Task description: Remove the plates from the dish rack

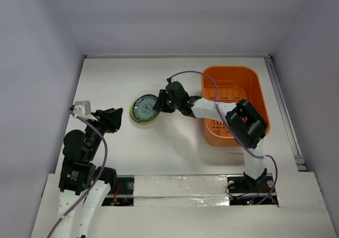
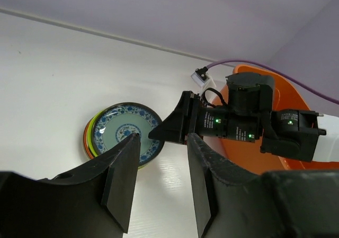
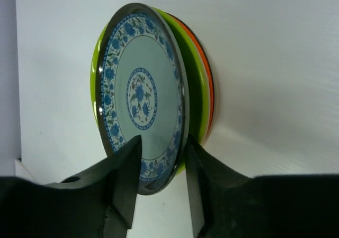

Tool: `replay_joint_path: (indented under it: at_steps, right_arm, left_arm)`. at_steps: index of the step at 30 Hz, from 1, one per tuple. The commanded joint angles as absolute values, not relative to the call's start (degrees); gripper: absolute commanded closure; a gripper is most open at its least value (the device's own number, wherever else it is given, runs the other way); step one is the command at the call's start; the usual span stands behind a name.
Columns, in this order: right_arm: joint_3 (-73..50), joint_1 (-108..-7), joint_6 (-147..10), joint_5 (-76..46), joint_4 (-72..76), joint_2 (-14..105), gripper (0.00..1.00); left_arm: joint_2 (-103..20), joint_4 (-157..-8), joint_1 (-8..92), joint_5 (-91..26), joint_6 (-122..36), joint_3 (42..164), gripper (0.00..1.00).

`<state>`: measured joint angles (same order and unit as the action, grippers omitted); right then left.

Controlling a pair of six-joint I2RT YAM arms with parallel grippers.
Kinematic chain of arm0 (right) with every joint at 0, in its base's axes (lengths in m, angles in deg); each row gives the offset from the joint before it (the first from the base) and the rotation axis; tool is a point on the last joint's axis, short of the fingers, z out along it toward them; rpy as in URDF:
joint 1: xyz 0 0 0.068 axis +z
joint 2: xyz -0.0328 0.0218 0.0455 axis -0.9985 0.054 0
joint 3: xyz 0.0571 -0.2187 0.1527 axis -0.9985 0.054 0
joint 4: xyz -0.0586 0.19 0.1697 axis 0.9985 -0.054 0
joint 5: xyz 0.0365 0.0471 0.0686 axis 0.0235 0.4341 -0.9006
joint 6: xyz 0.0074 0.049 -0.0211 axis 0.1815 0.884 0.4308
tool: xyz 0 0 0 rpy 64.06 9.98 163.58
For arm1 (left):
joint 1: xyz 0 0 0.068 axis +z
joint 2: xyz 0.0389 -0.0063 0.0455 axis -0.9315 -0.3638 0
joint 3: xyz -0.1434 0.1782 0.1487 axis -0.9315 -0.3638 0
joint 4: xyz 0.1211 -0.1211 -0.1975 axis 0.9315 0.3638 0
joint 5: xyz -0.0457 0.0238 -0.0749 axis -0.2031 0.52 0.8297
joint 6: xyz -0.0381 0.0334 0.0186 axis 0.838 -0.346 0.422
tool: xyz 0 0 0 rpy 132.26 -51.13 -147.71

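Observation:
A blue-white patterned plate tops a small stack on the table, left of the orange dish rack. In the right wrist view the patterned plate leans on a yellow-green plate and an orange-red plate, its near edge raised. My right gripper straddles that near rim, one finger on the face and one behind it. My left gripper is open and empty, apart from the stack on its right. The left wrist view shows the stack and the right gripper past its own gripper.
The rack shows only its slotted floor in the top view and stands near the table's right edge; it also shows in the left wrist view. A purple cable loops over the right arm. White walls close the table on three sides.

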<state>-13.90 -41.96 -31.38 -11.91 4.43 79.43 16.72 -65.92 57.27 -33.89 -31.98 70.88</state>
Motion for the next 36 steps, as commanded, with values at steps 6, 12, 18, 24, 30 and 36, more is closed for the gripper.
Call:
replay_joint_path:
  at_steps: [6, 12, 18, 24, 30, 36]
  right_arm:
    - [-16.5, -39.1, -35.8, -3.9, -0.6, 72.3, 0.31]
    - [-15.9, -37.3, -39.5, 1.5, -4.9, 64.3, 0.0]
    - [-11.9, -36.3, -43.6, 8.8, -6.8, 50.3, 0.04]
    - [-3.1, -36.3, -48.9, 21.4, -7.7, 23.4, 1.0]
    - [3.3, -36.3, -52.7, 35.6, -9.1, -4.9, 0.65]
    - [7.5, -36.3, -52.8, 46.4, -10.2, -19.9, 0.0]
  left_arm:
    - [16.7, -68.6, 58.2, -33.9, -31.9, 70.7, 0.62]
    - [16.7, -68.2, 58.2, -34.6, -31.7, 70.8, 0.61]
    - [17.8, -68.2, 58.2, -34.7, -31.7, 71.1, 0.43]
    - [15.4, -66.7, 58.2, -34.6, -32.5, 75.1, 0.28]
    - [12.7, -68.7, 58.2, -34.5, -32.1, 83.3, 0.22]
    - [14.4, -71.7, 58.2, -37.4, -31.7, 86.3, 0.22]
